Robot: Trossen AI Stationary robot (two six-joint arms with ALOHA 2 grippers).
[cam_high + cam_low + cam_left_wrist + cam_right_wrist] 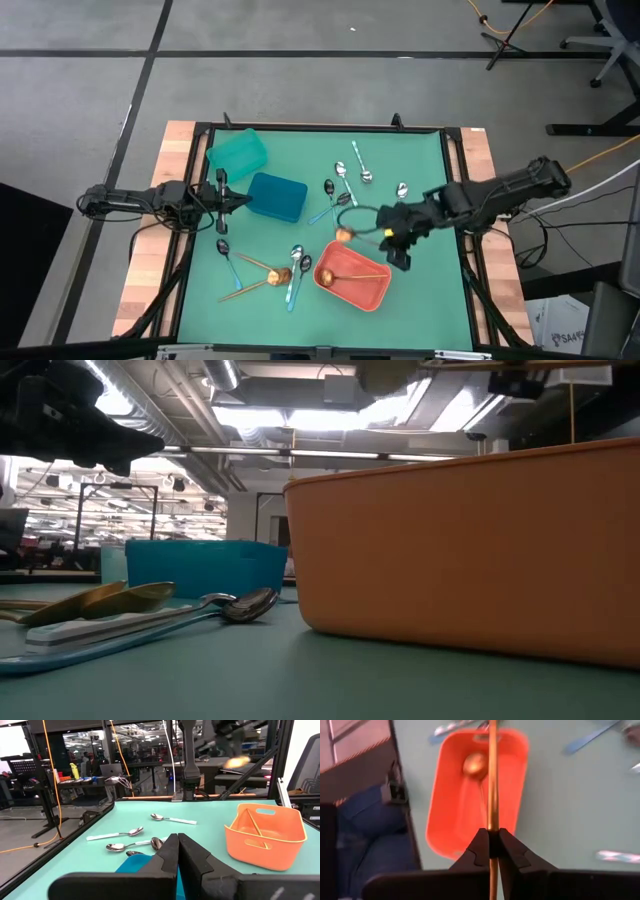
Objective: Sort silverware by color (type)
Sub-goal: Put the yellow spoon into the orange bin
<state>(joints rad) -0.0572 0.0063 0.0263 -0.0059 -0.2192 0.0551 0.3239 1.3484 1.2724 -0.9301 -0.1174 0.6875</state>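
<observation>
Green matting (420, 300) covers the table, where the right gripper (383, 226), right of frame centre, is clamped on a copper-gold spoon (344, 235) above the coral bin (375, 294), other silverware (352, 172) lies scattered, and the left gripper (243, 200) at mid-left rests with fingers together

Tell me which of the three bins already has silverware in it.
The coral bin, nearest the right gripper: one copper-gold spoon lies inside. The teal bin and blue bin look empty.
</observation>
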